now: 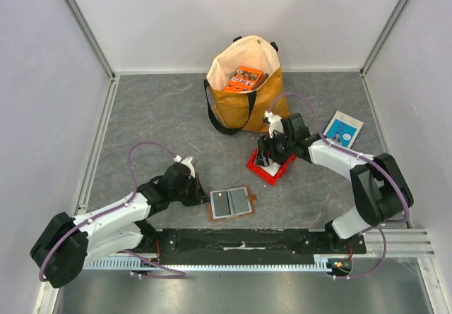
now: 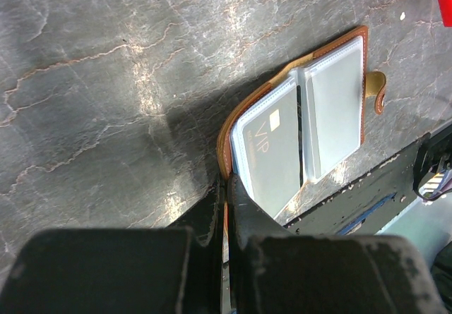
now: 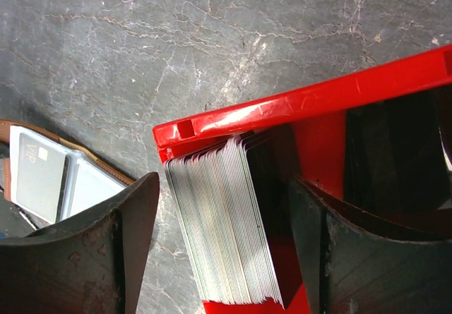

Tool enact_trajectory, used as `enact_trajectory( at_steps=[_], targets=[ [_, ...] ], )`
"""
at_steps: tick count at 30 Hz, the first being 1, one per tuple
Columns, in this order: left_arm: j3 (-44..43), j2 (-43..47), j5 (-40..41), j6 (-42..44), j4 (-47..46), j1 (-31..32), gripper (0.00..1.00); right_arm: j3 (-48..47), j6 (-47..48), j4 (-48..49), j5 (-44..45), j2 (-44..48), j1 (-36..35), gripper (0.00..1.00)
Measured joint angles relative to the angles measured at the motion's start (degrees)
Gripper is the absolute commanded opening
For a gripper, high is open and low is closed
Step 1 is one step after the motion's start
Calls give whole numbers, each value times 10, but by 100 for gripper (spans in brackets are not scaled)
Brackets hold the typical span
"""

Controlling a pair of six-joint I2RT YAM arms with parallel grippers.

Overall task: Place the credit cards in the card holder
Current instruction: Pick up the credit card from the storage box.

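A brown leather card holder [image 1: 231, 203] lies open and flat on the grey, marble-veined table [image 1: 155, 109] near its front edge, its snap tab pointing right. The left gripper [image 1: 192, 187] is closed narrowly on the holder's left rim. The left wrist camera shows what the overhead view does not: the stitched leather edge pinched between two black fingers [image 2: 247, 215], clear plastic pockets inside, and a dark grey card marked "VIP" [image 2: 272, 152] seated in the left pocket. Across the table, the right gripper [image 1: 268, 160] hangs over a glossy red plastic bin [image 1: 282, 169] with its jaws spread wide. Its wrist camera shows a thick stack of credit cards [image 3: 226, 222] standing on edge inside the bin between the fingers; whether either finger touches the stack cannot be told. Only the overhead view takes in a mustard-and-cream tote bag [image 1: 244, 92] with orange packets [image 1: 244, 77] inside, and a blue-and-white box [image 1: 343, 128] lying to its right.
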State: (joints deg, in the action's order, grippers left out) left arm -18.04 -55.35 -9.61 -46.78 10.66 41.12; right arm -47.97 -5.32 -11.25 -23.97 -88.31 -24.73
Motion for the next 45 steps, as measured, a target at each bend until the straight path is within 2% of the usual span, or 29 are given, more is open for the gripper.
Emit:
enact_trajectory(
  at_steps=[11,18,31,32,35,40,45],
  targets=[
    [-2,-2,0,3,0,0,2,-10,-1,-18,-17,6,11,60],
    [-2,-1,0,3,0,0,2,-14,0,-26,-19,7,16,42],
    [-2,-1,0,4,0,0,2,-23,-1,-30,-20,7,37,17],
    [-2,-1,0,4,0,0,2,-24,-1,-30,-21,7,39,12],
    [-2,-1,0,4,0,0,2,-30,-1,-30,-16,7,44,5],
    [-2,-1,-1,4,0,0,2,-40,-11,-32,21,1,47,4],
    [-2,-3,-2,4,-1,0,2,-47,-21,-39,66,-24,38,9]
  ],
)
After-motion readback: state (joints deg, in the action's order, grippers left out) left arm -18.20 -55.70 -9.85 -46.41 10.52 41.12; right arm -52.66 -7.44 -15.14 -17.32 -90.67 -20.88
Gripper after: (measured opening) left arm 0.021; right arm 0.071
